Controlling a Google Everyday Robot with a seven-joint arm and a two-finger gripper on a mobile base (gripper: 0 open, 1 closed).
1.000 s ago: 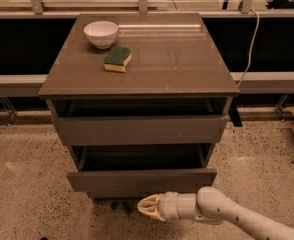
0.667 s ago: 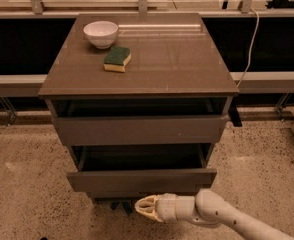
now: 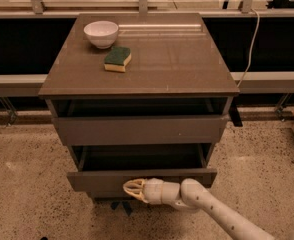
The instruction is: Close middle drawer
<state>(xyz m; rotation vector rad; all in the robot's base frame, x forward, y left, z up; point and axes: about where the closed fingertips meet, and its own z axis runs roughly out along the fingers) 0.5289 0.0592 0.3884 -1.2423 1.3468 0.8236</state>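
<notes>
The middle drawer [image 3: 87,180] of the grey-brown cabinet stands pulled out, its dark box open above its flat front panel. My gripper [image 3: 131,188] is low in front of it, cream fingertips together and empty, against the lower edge of that panel just left of centre. My arm [image 3: 212,209] reaches in from the lower right. The top drawer [image 3: 139,129] above is also slightly open. The lowest drawer is hidden below the middle one.
A white bowl [image 3: 101,33] and a green-and-yellow sponge [image 3: 117,58] sit on the cabinet top [image 3: 177,59]. A cable [image 3: 251,39] hangs at the right. A dark ledge and railing run behind. Speckled floor [image 3: 27,184] lies around the cabinet.
My gripper has moved forward and slightly left, from short of the middle drawer's front to against its lower edge. The drawer has not visibly moved.
</notes>
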